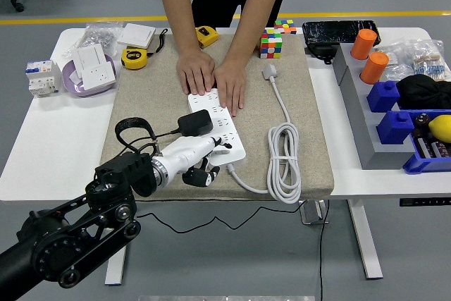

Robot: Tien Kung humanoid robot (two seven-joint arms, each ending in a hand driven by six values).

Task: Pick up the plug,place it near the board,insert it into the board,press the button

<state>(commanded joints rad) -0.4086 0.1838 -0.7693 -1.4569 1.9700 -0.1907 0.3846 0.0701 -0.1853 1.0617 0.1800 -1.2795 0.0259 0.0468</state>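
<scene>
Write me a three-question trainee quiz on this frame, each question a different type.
1. True or false: the black plug is already seated in the white power strip.
2. Multiple choice: what holds the strip's far end down? A) a tape measure B) the person's hands C) the Rubik's cube
3. Fill in: the left hand reaches toward the strip's ____ end.

Key: 1 true. 2 B; both palms lie flat on it. 3 near; its white fingers touch that end, holding nothing. The right arm is out of view.
</scene>
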